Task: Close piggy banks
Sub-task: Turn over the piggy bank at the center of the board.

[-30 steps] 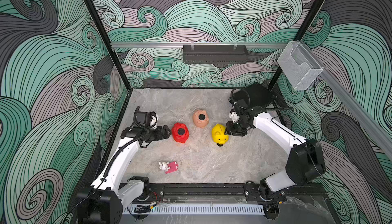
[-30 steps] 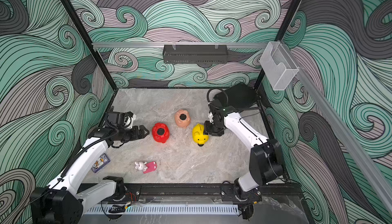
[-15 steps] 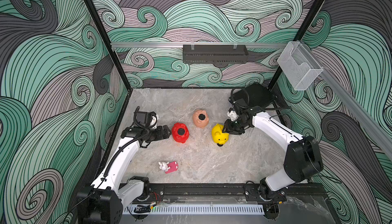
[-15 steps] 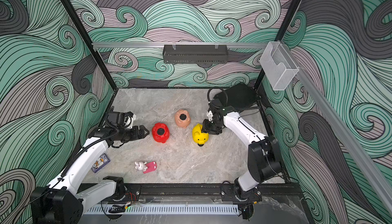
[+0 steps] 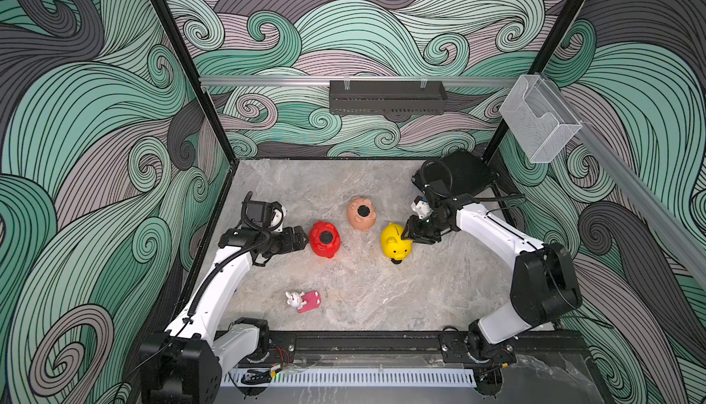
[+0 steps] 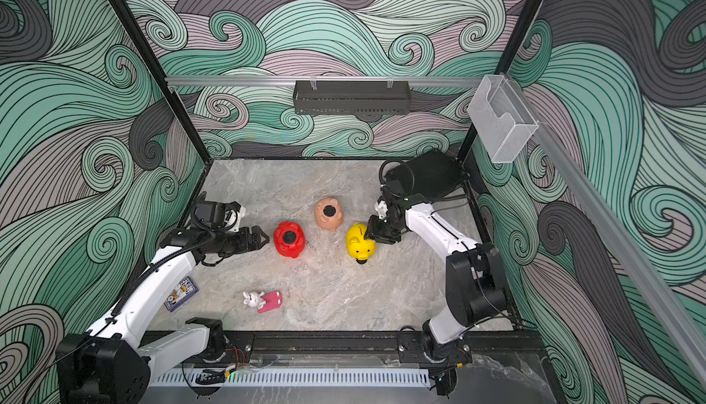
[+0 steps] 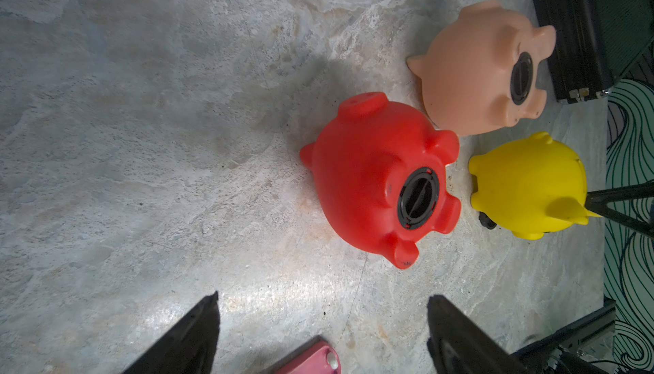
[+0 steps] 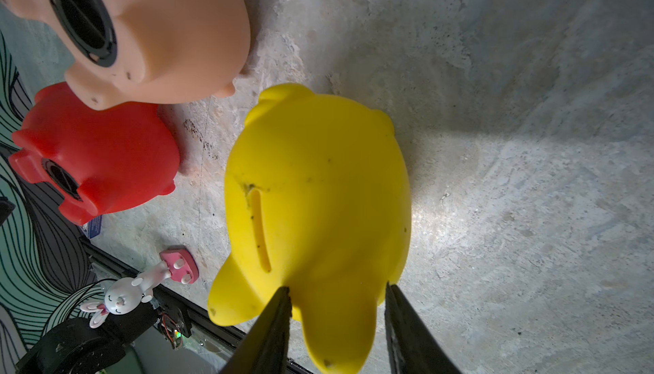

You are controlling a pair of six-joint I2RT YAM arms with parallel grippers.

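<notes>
Three piggy banks lie mid-table. The red one (image 5: 324, 239) (image 7: 382, 174) and the peach one (image 5: 361, 213) (image 7: 485, 68) are turned belly-up, each with a black round plug in its belly hole. The yellow one (image 5: 395, 241) (image 8: 318, 191) stands slot-up, with a small black piece (image 5: 397, 261) at its underside. My left gripper (image 5: 305, 239) (image 7: 322, 296) is open, just left of the red pig, with nothing between its fingers. My right gripper (image 5: 405, 235) (image 8: 336, 285) straddles a protruding end of the yellow pig. One finger touches it, and a gap shows at the other.
A white bunny toy with a pink flat piece (image 5: 303, 300) lies near the front. A black case (image 5: 458, 172) sits at the back right corner. A small card box (image 6: 181, 293) lies under the left arm. The black frame rail (image 5: 363, 341) runs along the front.
My right gripper has edged left onto the yellow pig and its jaws have narrowed around the pig's end. The left arm and the other pigs have not moved.
</notes>
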